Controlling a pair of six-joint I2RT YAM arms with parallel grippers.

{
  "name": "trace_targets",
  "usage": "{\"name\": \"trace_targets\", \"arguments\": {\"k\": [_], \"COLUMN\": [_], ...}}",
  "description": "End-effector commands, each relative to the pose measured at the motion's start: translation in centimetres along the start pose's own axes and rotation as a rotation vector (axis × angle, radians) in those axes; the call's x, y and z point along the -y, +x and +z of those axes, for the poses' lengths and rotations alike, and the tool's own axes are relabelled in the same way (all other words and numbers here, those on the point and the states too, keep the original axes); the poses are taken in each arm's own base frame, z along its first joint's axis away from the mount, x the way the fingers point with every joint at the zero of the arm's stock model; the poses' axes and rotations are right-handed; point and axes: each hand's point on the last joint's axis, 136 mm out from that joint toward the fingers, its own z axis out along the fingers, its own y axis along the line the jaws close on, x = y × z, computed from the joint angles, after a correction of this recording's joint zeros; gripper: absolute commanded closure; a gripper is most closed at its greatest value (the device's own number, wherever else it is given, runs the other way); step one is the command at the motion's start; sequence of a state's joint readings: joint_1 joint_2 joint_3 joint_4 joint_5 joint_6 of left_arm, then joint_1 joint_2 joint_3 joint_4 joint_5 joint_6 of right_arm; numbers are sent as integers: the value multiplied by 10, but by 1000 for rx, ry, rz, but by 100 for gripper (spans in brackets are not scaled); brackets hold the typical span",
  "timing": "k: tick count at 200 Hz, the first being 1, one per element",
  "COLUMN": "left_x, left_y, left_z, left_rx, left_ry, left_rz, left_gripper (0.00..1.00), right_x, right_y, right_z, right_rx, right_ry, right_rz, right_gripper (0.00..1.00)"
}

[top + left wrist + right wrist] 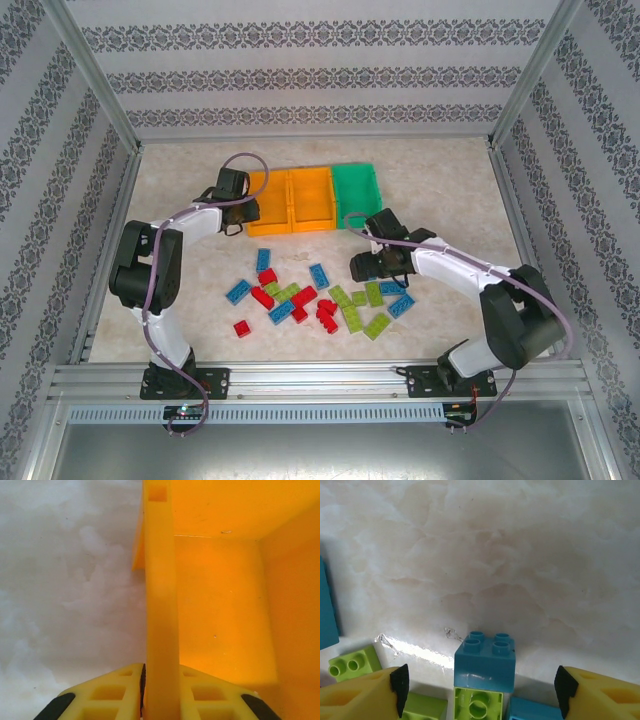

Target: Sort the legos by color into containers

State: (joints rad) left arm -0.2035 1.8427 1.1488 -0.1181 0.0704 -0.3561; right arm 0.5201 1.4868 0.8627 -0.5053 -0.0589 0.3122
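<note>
Nearest the arm bases, the legos [320,300] are seen scattered loose on the marbled table [450,190], with red, blue and lime green mixed together. At the right end of that pile the right gripper [480,692] is poised low, its jaws spread wide and nothing gripped. A blue two-by-two brick [485,662] is framed between the yellow fingers [360,695], touched by neither, and a lime brick [477,705] abuts its near side. Farther back, the left orange bin [268,200], the middle orange bin [311,198] and the green bin [358,186] are lined up side by side, touching. The left gripper [160,700] is clamped shut on the left wall [161,605] of the left orange bin
</note>
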Motion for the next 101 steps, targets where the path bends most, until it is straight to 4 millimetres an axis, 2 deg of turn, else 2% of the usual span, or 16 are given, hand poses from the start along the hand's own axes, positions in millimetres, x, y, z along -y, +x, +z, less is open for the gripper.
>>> {"name": "trace_targets", "arguments": {"k": [1, 72, 101], "left_x": [25, 26, 26], "left_y": [-6, 13, 18], "left_z": [-6, -11, -14], "left_rx": [21, 10, 0], "left_ry": [72, 58, 61], "left_rz": [4, -2, -3], "left_gripper": [80, 79, 77], "right_x": [1, 1, 0], "right_y": [-2, 4, 5], "right_z": [2, 10, 13], "right_rx": [-17, -61, -76], "right_ry": [35, 63, 66], "right_rz": [-3, -12, -27], "right_gripper": [23, 35, 36]}}
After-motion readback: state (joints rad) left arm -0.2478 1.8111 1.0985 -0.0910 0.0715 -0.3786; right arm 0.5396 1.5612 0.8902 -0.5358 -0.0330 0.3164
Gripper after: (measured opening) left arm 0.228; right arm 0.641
